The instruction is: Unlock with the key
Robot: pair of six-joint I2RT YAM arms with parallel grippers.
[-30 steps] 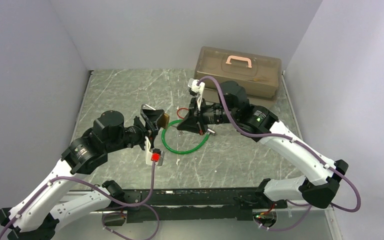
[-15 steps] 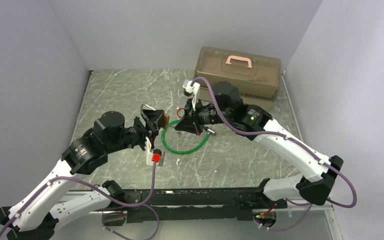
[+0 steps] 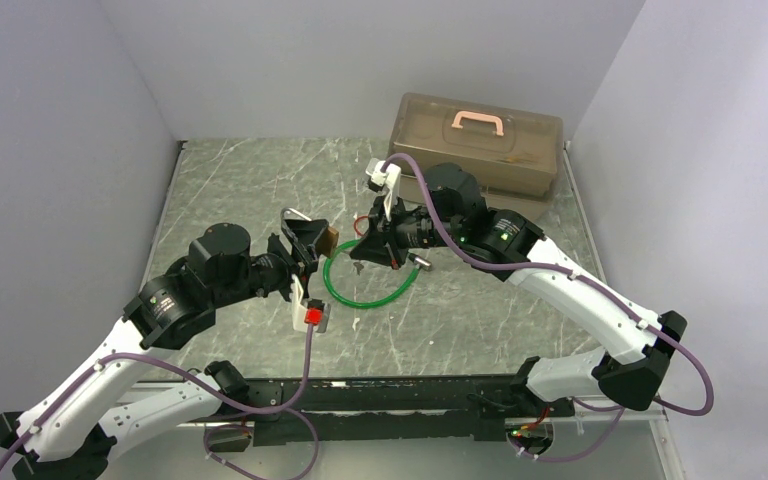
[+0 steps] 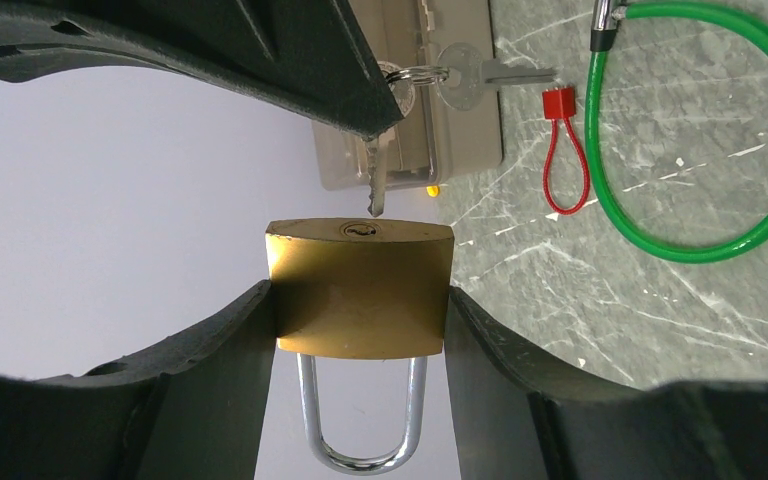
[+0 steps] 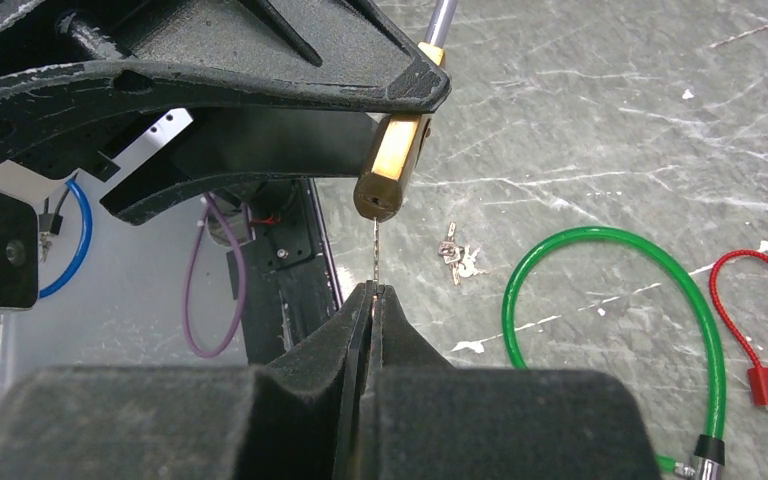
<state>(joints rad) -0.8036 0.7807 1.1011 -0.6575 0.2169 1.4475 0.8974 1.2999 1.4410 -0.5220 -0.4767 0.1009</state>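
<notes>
left gripper (image 4: 360, 300) clamped on padlock (image 4: 358, 295), brass body pinched between both fingers at centre of the left wrist frame. shackle hangs toward the bottom edge, keyhole face toward the top. right gripper (image 5: 372, 292) pressed together on key (image 5: 374, 255), blade pointing up-frame at the padlock's keyhole end. key tip just above the keyhole, slightly right of it, not inserted. green cable (image 4: 592, 130) and red loop (image 4: 558, 102) lie on tabletop (image 5: 610, 120), upper right. loose keys (image 5: 457, 258) mid-frame, right wrist view.
</notes>
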